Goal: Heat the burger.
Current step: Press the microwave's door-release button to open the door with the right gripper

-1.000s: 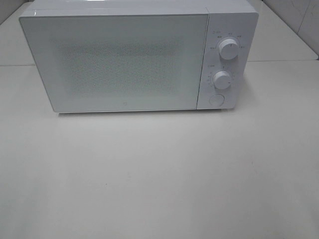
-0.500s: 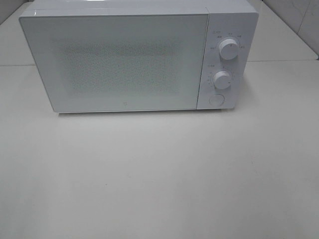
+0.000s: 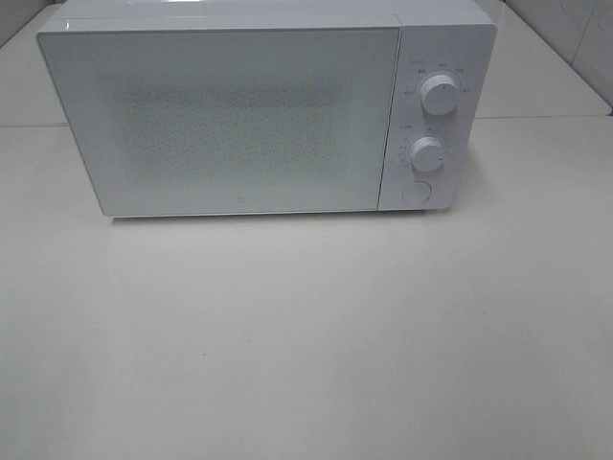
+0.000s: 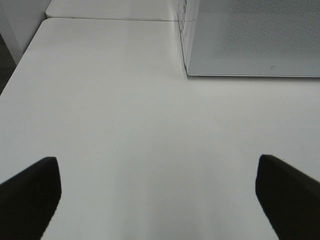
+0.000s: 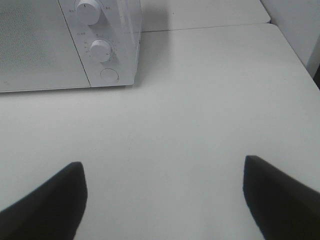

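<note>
The burger is out of view in every frame. A white microwave stands at the back of the table with its door shut; its two knobs and a round button sit on the right panel. In the left wrist view my left gripper hangs open over bare table, near the microwave's front left corner. My right gripper is open too, over bare table in front of the control panel. Neither holds anything. Neither arm shows in the exterior high view.
The white table stretches in front of the microwave. A seam crosses it level with the microwave. Its left edge shows in the left wrist view and its right edge in the right wrist view.
</note>
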Action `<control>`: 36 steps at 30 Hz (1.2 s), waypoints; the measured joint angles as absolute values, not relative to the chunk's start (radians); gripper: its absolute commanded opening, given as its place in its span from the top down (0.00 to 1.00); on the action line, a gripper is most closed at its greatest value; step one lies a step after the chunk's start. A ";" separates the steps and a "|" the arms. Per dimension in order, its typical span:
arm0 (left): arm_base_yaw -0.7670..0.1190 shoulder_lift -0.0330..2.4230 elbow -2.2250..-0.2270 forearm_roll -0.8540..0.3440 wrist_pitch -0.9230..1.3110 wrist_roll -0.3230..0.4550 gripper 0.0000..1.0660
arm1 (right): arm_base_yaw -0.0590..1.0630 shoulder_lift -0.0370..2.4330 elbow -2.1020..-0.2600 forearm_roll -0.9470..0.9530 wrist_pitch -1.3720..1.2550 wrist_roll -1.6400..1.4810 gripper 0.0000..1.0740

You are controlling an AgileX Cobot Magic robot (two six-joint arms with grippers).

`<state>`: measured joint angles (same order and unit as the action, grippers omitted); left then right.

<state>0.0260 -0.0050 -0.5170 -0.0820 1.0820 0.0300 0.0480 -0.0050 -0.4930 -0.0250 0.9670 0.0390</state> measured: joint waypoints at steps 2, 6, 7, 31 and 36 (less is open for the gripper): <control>0.026 -0.005 -0.517 -0.082 1.082 0.030 0.08 | 0.047 -0.005 -0.493 -0.025 0.968 0.039 0.29; 0.026 -0.005 -0.517 -0.082 1.082 0.030 0.08 | 0.047 -0.005 -0.493 -0.025 0.968 0.039 0.29; 0.026 -0.005 -0.517 -0.082 1.082 0.030 0.08 | 0.047 -0.005 -0.493 -0.025 0.968 0.039 0.29; 0.026 -0.005 -0.517 -0.082 1.082 0.030 0.08 | 0.047 0.290 -0.521 -0.024 0.583 0.039 0.31; 0.026 -0.005 -0.517 -0.082 1.082 0.030 0.08 | 0.047 0.425 -0.521 -0.024 0.466 0.039 0.34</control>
<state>0.0260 -0.0050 -0.5170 -0.0820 1.0820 0.0300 0.0470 0.4250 -0.5210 -0.0240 0.4660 0.0390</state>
